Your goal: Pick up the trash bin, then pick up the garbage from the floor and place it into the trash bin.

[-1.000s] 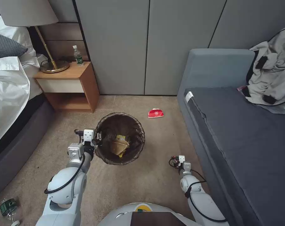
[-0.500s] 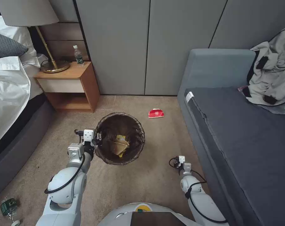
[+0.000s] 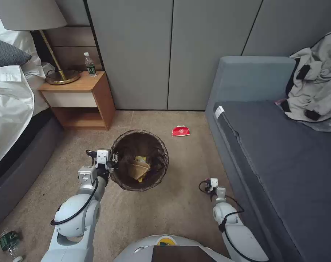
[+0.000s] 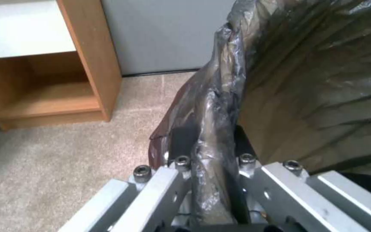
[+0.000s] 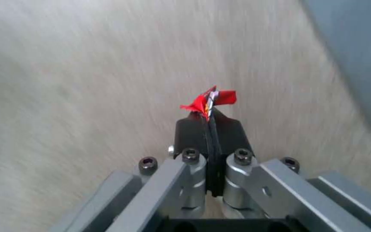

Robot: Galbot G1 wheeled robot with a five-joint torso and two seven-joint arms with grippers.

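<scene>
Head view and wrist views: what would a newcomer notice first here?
First, the trash bin at the centre, held off the carpet by the left tool clamped on its bagged rim. Next, the right tool low beside the grey sofa, pinching a red wrapper. A red-and-white carton lies beyond the bin.

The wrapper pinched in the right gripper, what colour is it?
Red, with a little white print; the wrapper shows best in the right wrist view.

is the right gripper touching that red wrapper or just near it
Touching. In the right wrist view the right gripper has its fingers shut on the red wrapper, which sticks out past the fingertips.
</scene>
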